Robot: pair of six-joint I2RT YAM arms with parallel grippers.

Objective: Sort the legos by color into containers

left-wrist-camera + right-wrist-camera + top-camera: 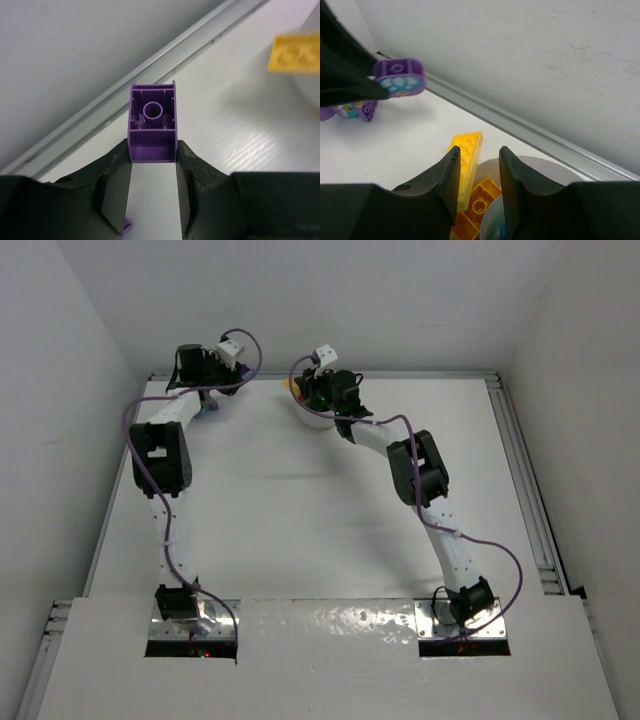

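Purple brick (153,122) sits clamped in the left gripper (153,151), its hollow underside turned to the wrist camera. The dark fingers (116,185) press on its two sides, so the jaws are closed down to just the brick's width. It is held near the back rail (100,117), to one side of the white dish (311,82).

The right gripper (479,165) hangs over that dish with its jaws partly apart and nothing between them. Through the gap show a long yellow brick (468,155), leaning out over the rim, and an orange-yellow one (479,204) lying inside. From this wrist view the held purple piece appears at the upper left. Below it a small cluster of purple and teal bricks (350,110) lies on the table (420,135), apart from the dish.
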